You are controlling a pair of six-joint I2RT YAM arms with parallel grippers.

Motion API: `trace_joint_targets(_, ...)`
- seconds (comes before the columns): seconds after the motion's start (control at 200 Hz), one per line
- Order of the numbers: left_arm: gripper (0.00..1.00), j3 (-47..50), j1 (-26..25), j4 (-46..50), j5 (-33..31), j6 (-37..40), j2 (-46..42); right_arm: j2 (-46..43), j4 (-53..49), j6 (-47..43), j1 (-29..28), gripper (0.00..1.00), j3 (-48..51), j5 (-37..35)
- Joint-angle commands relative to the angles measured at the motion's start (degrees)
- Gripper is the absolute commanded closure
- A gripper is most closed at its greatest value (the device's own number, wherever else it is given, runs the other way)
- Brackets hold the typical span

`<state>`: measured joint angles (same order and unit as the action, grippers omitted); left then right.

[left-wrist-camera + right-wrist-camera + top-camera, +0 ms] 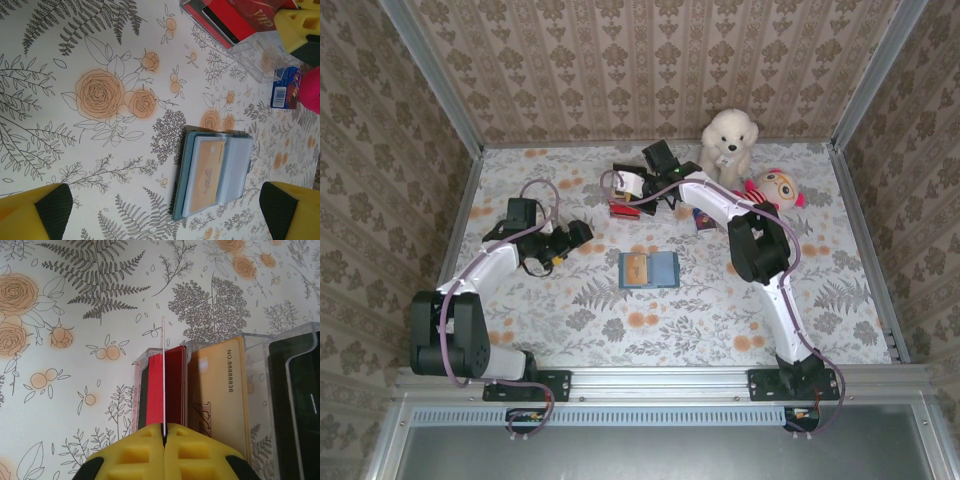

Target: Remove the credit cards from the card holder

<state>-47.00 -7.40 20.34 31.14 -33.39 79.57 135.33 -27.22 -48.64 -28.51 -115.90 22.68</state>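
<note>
A floral-printed surface [720,320] is walled in by patterned panels, with two white robot arms reaching over it from the near edge. On the left, the left claw [572,238] hovers low with its yellow fingers [45,207] spread as wide as they go, holding nothing. Just to its right, near the middle of the surface, a blue wallet [648,270] lies open and flat with an orange card [210,175] tucked in its pocket. Beyond it, toward the back, stands a clear card holder [255,365]. The right claw [163,432] is over it, pinched fully together on a thin card [163,375]. That card is seen edge-on as a pale line, so its face colour cannot be told. It lines up with the compartment of red cards [172,385]. To the right of those in the holder sit a gold card [220,385] printed with a number, then a dark card [295,405]. A small blue card [703,220] lies loose on the surface near the holder. Farther right, at the back, a white plush bear [728,145] sits beside a doll [775,188].
</note>
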Motion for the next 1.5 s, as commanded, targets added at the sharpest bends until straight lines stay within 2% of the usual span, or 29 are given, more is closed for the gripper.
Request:
trace_joint_targets(0.0,0.00,-0.89,0.53,-0.39,1.15,-0.28,0.57,1.77,-0.12,0.91,0.21,0.99,-0.98,-0.70)
trace_joint_targets(0.195,0.00,-0.72,0.47,-0.74,1.52,-0.10,0.67,2.31,0.72,1.18,0.16,0.92,-0.42,-1.01)
trace_joint_targets(0.34,0.00,-0.63,0.46,-0.96,1.51,-0.01,0.57,1.38,0.45,2.75,0.10,0.83,-0.64,-0.25)
trace_joint_targets(0.665,0.00,-1.07,0.06,-0.52,1.17,0.34,0.57,-7.28,3.73,9.07,-0.49,0.77,4.19,0.81)
trace_joint_targets(0.805,0.00,-1.22,-1.79,0.51,0.01,0.06,0.32,-14.76,7.84,18.94,-0.84,0.73,11.47,-1.02)
trace_joint_targets(0.96,0.01,-0.50,-6.07,1.33,0.77,-0.90,-0.38,-25.14,15.07,35.14,-1.24,0.65,25.03,-4.80)
trace_joint_targets(1.11,0.02,-0.60,-10.62,2.66,-0.61,-1.44,-0.73,-33.63,13.35,49.01,-1.99,0.63,34.47,-7.07)
trace_joint_targets(1.255,0.05,-1.73,-15.02,2.85,-2.63,-3.11,-0.10,-40.33,7.82,64.77,-1.99,0.45,41.61,-8.24)
trace_joint_targets(1.37,0.04,-2.32,-18.21,1.55,-3.61,-4.92,0.76,-40.29,-0.63,72.22,-1.90,0.47,41.72,-7.92)
trace_joint_targets(1.41,0.04,-2.47,-18.37,0.67,-4.01,-5.81,1.22,-40.40,-0.39,75.18,-1.90,0.51,43.21,-7.26)
trace_joint_targets(1.43,0.04,-2.54,-20.15,0.19,-4.18,-6.20,1.55,-40.51,0.06,76.76,-2.00,0.52,44.13,-6.66)
trace_joint_targets(1.495,0.04,-2.82,-21.61,-0.81,-4.97,-7.36,2.46,-41.67,4.62,82.33,-2.07,0.52,48.51,-4.90)
